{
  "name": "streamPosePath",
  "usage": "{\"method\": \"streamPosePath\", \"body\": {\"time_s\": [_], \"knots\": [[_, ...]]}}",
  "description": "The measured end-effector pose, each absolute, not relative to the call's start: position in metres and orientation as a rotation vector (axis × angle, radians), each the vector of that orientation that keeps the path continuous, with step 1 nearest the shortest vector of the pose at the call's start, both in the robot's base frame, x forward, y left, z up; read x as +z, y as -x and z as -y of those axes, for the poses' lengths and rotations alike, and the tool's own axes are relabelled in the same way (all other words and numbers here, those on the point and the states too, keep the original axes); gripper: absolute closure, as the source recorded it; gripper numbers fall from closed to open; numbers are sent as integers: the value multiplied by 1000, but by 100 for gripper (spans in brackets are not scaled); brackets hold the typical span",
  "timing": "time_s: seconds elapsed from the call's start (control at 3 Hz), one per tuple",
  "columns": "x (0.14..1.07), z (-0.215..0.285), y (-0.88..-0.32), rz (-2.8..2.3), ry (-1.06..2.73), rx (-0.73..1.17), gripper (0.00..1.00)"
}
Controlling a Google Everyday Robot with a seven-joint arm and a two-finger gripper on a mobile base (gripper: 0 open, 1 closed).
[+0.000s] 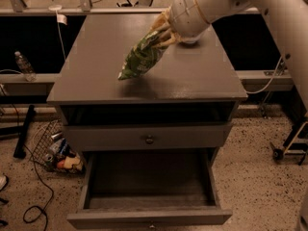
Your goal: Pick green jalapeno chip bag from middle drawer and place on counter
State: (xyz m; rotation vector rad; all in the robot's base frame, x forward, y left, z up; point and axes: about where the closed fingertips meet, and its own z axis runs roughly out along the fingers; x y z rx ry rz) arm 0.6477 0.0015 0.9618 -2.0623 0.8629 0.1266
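Claw: the claw (162,32) hangs over the back right part of the counter (91,52), at the end of the white arm (269,8) that comes in from the right.
Grip: it pinches the top end of the green jalapeno chip bag (141,57), pressed together on it.
Bag position: over the middle of the counter, out of the middle drawer (149,217), which stands open and bare below.
Direction from claw: the bag goes down and to the left of the claw, towards the front edge.
Long axis: tilted, upper right to lower left, not flat.
Lower corner: very near the counter surface; I cannot tell if it touches.
Step, in my judgement: placing, almost finished.
Next move needs: a small lowering so the bag lies along its tilt, then release.
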Motion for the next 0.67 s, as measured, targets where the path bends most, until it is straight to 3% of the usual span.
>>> {"method": "streamPosePath", "body": {"time_s": [0.33,0.67], "knots": [[945,-2,-663,-807,2000,146,100],[941,-5,-665,-798,1997,152,84]]}}
